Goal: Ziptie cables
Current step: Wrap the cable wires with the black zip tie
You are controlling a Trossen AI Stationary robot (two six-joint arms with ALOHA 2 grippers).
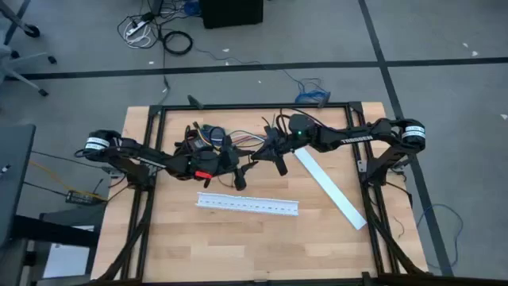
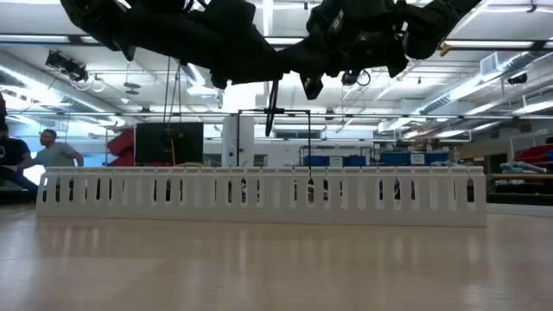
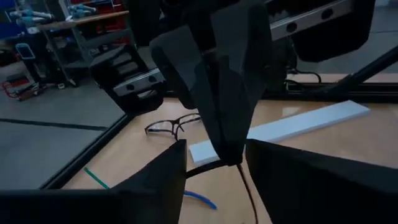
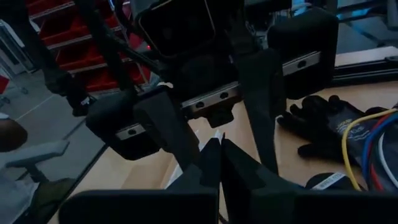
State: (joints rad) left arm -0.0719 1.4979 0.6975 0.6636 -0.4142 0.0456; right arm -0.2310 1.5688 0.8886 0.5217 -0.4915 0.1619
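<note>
**Ziptie held in mid-air between 2 grippers, above the table centre**

Item 1, ziptie [image 2: 272, 108]: thin black strap, seen in the low view hanging roughly upright below the 2 meeting grippers, clear of the tabletop. Its upper end disappears among the dark fingers.

Item 2, right gripper [image 4: 219, 163]: fingers drawn nearly together, only a thin slit between the tips, pinched on a thin dark strap that appears to be the ziptie. In the high view it sits just right of the table centre, reaching toward the left arm.

Item 3, left gripper [image 1: 236, 176]: raised above the table just left of centre, tip to tip with the right gripper. Its wrist view shows its 2 fingers spread apart, with the other arm's closed fingers and a thin dark strand between them. Whether it touches the strand cannot be told.

Item 4, cables [image 1: 248, 141]: loose coloured wires lying on the table's far half, behind the grippers; yellow, red and blue strands also show at the edge of the right wrist view.

Item 5, black glove [image 4: 323, 124]: flat on the wood, beside the wires.

Item 6, white slotted channel [image 1: 248, 205]: lying lengthwise on the near half, apart from both grippers.

Item 7, flat white strip [image 1: 329, 187]: lying diagonally to the right of the channel.

Item 8, glasses [image 3: 171, 126]: resting on the wood near the table frame.
</note>
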